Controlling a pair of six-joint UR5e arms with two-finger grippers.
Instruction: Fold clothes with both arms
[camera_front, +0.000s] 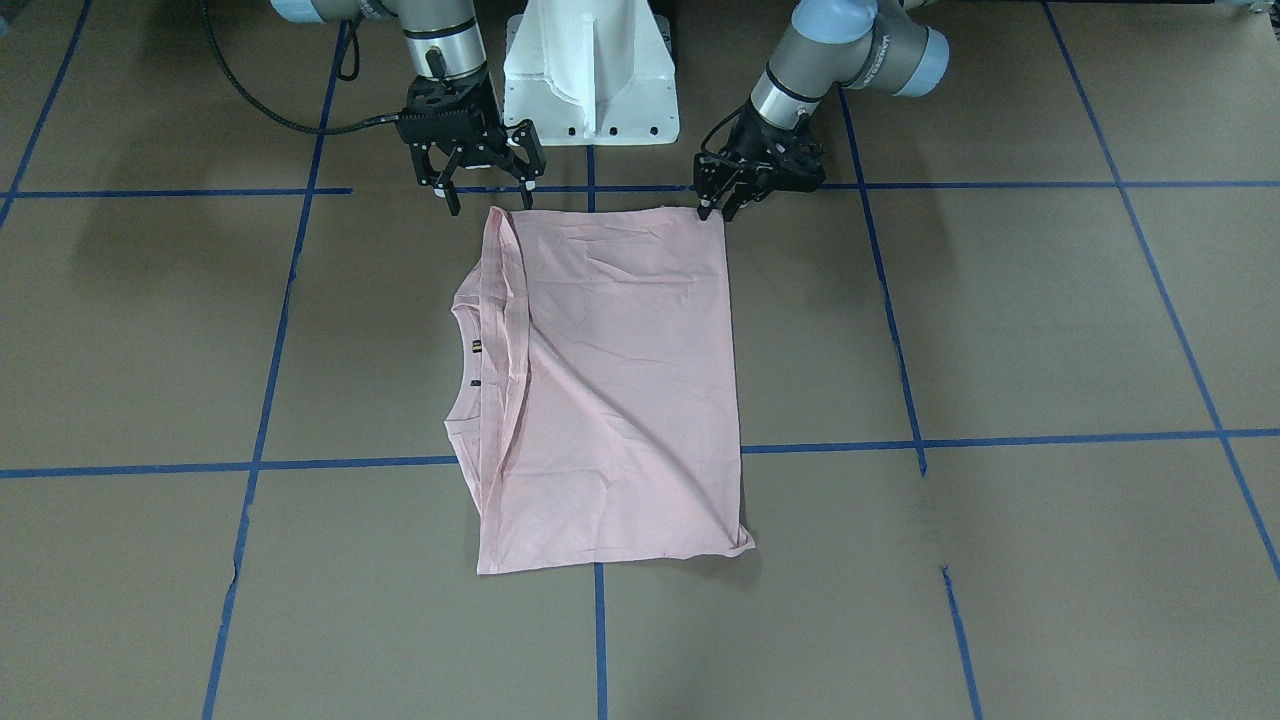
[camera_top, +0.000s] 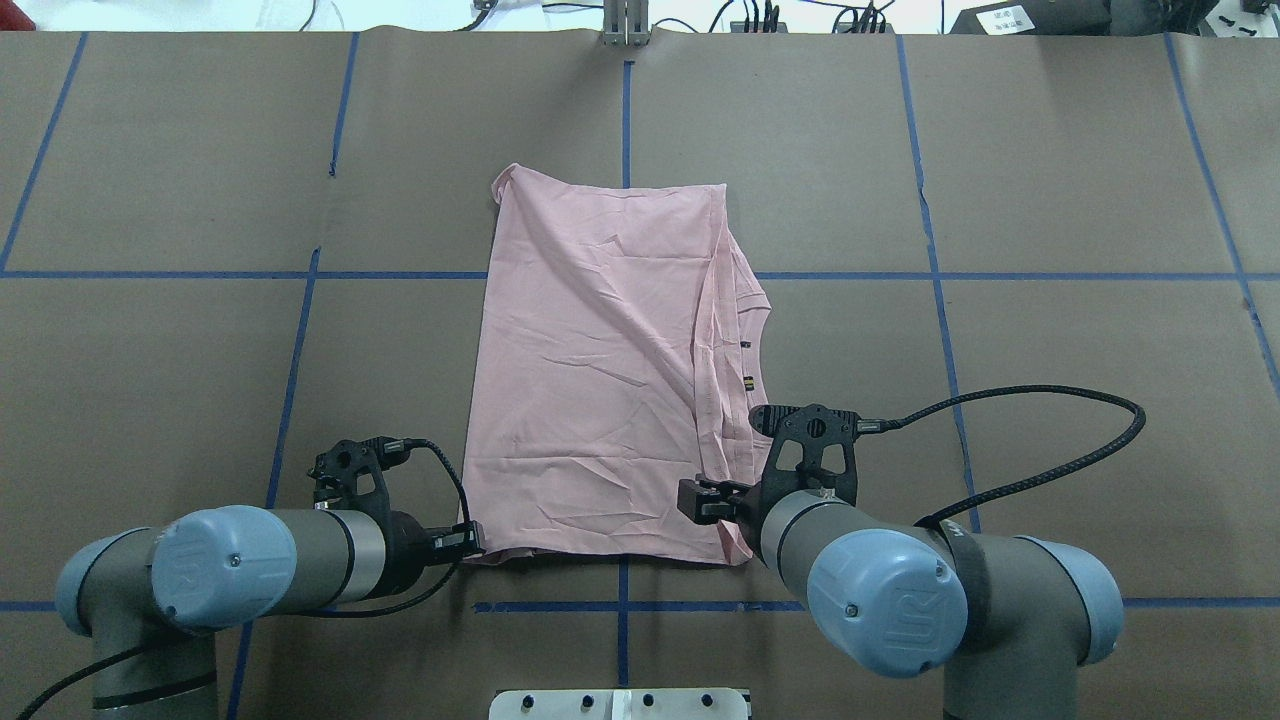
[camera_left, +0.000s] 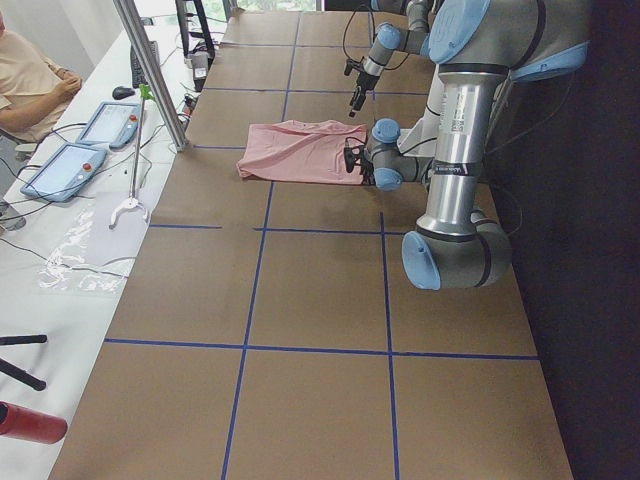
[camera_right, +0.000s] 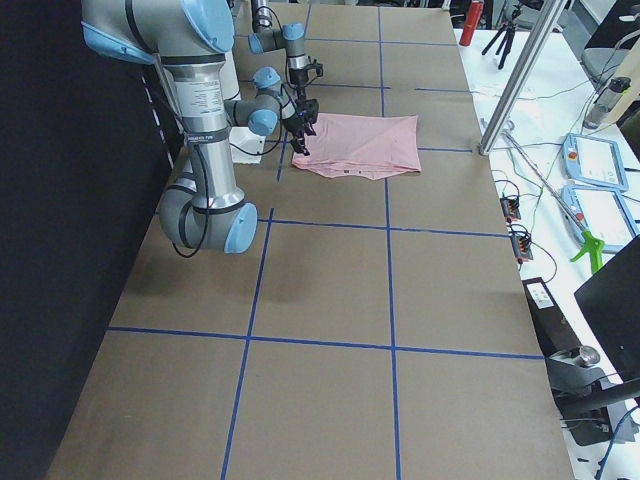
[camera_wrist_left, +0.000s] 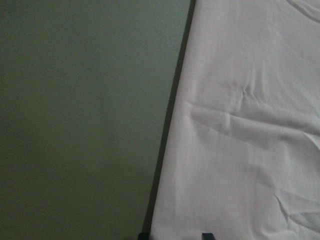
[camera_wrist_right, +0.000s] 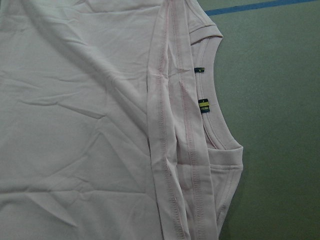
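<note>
Working on the big brown tabletop (camera_top: 150, 350), I've got the pale pink T-shirt (camera_top: 590, 380) lying flat in the middle. It's plain side up and folded into a long rectangle.

My left arm (camera_top: 230, 565) and right arm (camera_top: 880, 590) each sit at a near corner. The right tool (camera_front: 490, 193) hangs fingers spread just over its corner. The left tool (camera_front: 716, 208) is narrowed right at the other corner, but I can't tell if it's really pinching cloth.

Next fold looks like near edge over to far edge. I'd catch every layer, lift both corners evenly and travel together. The stacked hems by the neckline (camera_wrist_right: 215, 115) and little label (camera_wrist_right: 203, 106) could slip out.
</note>
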